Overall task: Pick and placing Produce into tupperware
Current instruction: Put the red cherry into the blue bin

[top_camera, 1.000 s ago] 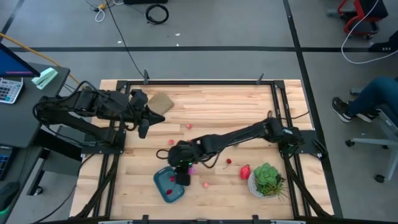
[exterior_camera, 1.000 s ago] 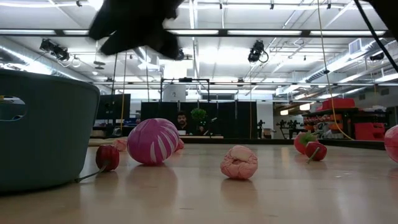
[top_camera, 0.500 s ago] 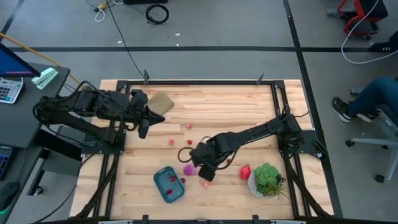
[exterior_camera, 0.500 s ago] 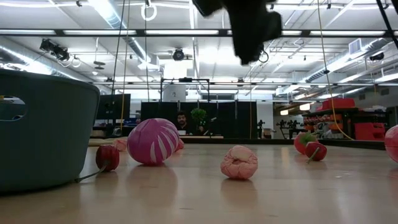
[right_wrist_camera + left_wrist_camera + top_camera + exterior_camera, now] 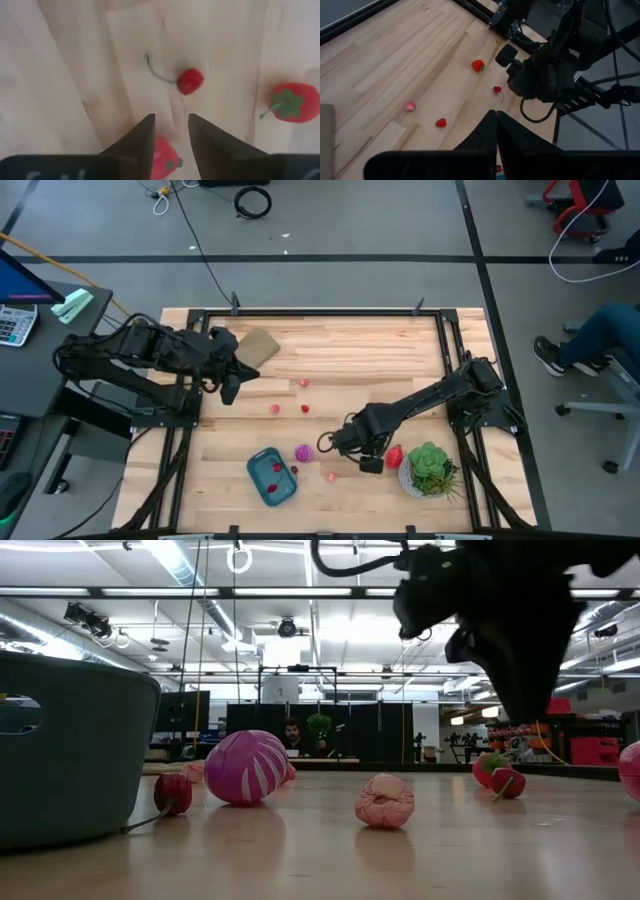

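The teal tupperware (image 5: 271, 478) sits near the table's near edge with red pieces inside; in the low view its wall (image 5: 70, 760) fills the left. Beside it lie a magenta ball (image 5: 304, 452) and a pale pink piece (image 5: 330, 476). My right gripper (image 5: 369, 464) hovers open between these and a red strawberry (image 5: 395, 455). In the right wrist view its fingers (image 5: 145, 142) stand apart above the wood, a stemmed cherry (image 5: 190, 81) just ahead. My left gripper (image 5: 230, 387) waits shut at the table's left, above the wood.
A green plant in a white pot (image 5: 430, 470) stands right of the strawberry, close to my right gripper. A flat tan piece (image 5: 258, 345) lies at the far left. Red pieces (image 5: 275, 408) (image 5: 306, 408) (image 5: 303, 383) are scattered mid-table. A seated person's leg (image 5: 590, 340) shows beyond the right edge.
My right gripper has travelled from above the tupperware toward the table's right edge, passing over the magenta ball, and now hangs near the strawberry and the plant. The produce on the table has stayed where it was.
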